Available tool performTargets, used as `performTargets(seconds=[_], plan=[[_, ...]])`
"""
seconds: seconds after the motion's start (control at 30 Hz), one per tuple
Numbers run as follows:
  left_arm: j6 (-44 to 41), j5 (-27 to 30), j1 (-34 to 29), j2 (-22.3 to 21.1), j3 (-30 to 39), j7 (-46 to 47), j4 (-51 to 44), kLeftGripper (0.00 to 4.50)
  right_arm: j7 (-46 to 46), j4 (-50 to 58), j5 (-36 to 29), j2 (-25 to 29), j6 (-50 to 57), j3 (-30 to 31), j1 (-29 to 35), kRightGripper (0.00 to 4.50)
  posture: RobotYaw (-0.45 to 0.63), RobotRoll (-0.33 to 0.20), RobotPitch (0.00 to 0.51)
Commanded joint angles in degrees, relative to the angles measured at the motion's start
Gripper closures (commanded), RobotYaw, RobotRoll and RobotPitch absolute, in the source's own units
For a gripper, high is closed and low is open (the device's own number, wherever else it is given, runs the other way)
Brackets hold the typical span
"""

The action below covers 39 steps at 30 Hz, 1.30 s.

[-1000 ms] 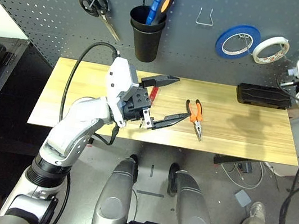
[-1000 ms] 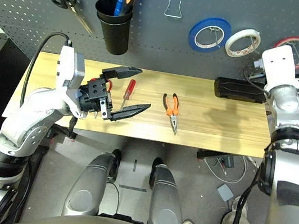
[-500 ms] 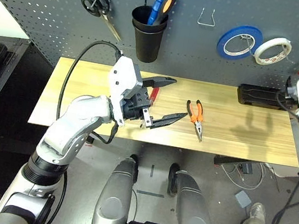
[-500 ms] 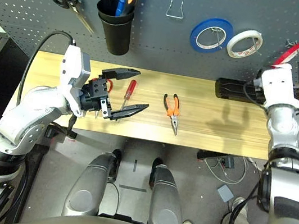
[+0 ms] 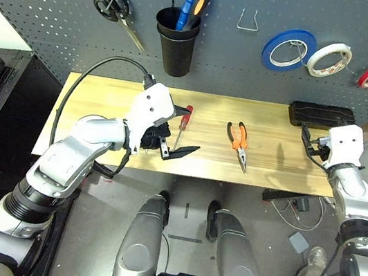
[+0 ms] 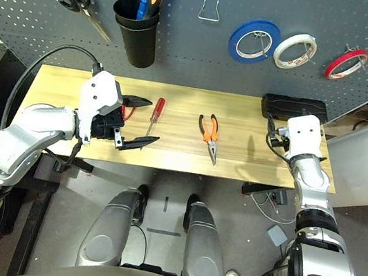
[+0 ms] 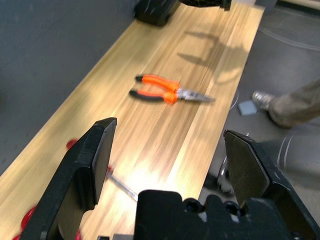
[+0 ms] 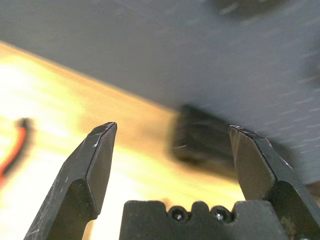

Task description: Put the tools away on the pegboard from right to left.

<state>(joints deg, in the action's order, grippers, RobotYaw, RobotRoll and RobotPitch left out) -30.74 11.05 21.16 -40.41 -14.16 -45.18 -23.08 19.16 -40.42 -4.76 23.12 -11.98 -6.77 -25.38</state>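
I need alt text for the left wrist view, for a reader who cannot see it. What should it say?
The left hand, its two black fingers wide open and holding nothing, hovers over a light wooden table. Orange-handled needle-nose pliers lie flat ahead, and the metal shaft of the slim red-handled screwdriver shows between the fingers. A dark grey pegboard runs alongside.

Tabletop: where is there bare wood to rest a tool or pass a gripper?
Bare wood lies between the pliers and the right gripper, below the black case. The far left end of the table is also free. It is crowded around the screwdriver, beside the open left gripper.
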Motion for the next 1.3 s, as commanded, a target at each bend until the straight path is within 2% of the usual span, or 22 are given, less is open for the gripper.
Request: performTargets(seconds=[0.03, 0.3, 0.5, 0.67, 1.07, 1.17, 1.3], plan=[[-0.7, -2.9, -0.1, -0.8, -1.7, -0.1, 1.7, 0.0, 2.2, 7.3, -1.9, -1.1, 13.4, 1.3, 2.5, 0.03, 0.26, 0.0, 0.31], [-1.2, -7.2, -0.1, -0.7, -1.9, 0.2, 4.4, 0.0, 4.1, 19.3, -3.7, -4.2, 42.5, 5.1, 1.0, 0.03, 0.28, 0.0, 0.321], [-3.2, -8.7, -0.8, -1.0, -1.9, 0.2, 4.3, 0.0, 0.0, 17.3, -4.1, -8.2, 55.3, 4.6, -4.1, 0.03, 0.29, 0.0, 0.324], [-4.8, -10.0, -0.6, -1.1, -2.0, 0.4, 4.7, 0.0, -4.6, 8.7, -2.0, -10.8, 56.3, 5.1, -9.7, 0.03, 0.29, 0.0, 0.328], [-7.0, -12.0, 0.9, -0.8, -2.3, 0.5, 6.2, 0.0, -10.6, -19.3, 3.1, -16.2, 48.0, 6.9, -22.2, 0.03, 0.3, 0.0, 0.33], [-7.5, -12.1, 1.0, -0.8, -2.3, 0.4, 6.2, 0.0, -11.7, -23.4, 3.4, -16.8, 46.2, 6.1, -24.0, 0.6, 0.3, 0.0, 0.327], [-7.6, -12.2, 1.0, -0.8, -2.4, 0.5, 6.4, 0.0, -12.5, -26.0, 3.4, -16.9, 44.6, 5.3, -25.1, 1.88, 0.31, 0.0, 0.325]])
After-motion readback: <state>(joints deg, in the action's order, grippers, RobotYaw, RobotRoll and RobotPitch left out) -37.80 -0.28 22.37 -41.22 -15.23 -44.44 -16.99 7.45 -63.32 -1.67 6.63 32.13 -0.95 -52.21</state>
